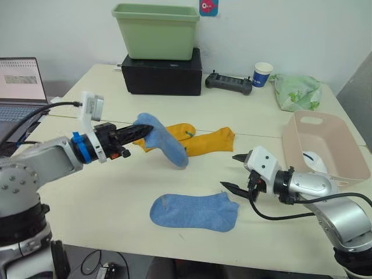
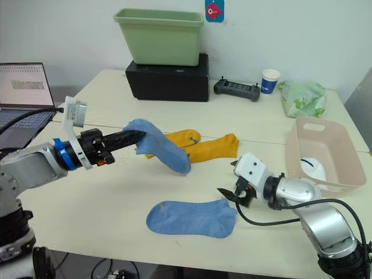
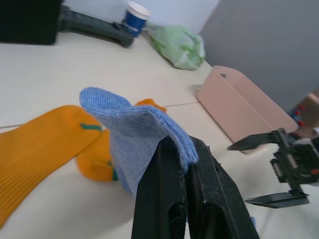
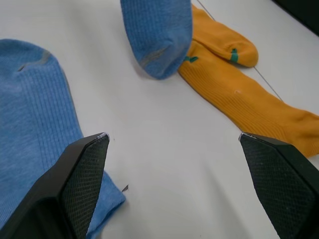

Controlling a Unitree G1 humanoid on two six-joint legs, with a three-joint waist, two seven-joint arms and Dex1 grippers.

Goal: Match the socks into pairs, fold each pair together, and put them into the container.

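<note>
on the surface (image 1: 116, 192) one sock (image 1: 195, 211) lies flat at the front, and two socks (image 1: 192, 140) lie side by side behind it. a fourth sock (image 1: 163, 138), pinched in the left hand (image 1: 142, 131), hangs in front of those two. the right hand (image 1: 235, 172), fingers apart, sits right of the flat sock, with the basin (image 1: 325, 146) at the far right.

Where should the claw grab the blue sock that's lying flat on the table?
Probably at the cuff end of the flat blue sock, the end nearest the open right claw. Come straight down from above and pinch its edge, since the sock lies flat against the table with nothing on top of it. The left claw is busy, shut on the other blue sock.
</note>
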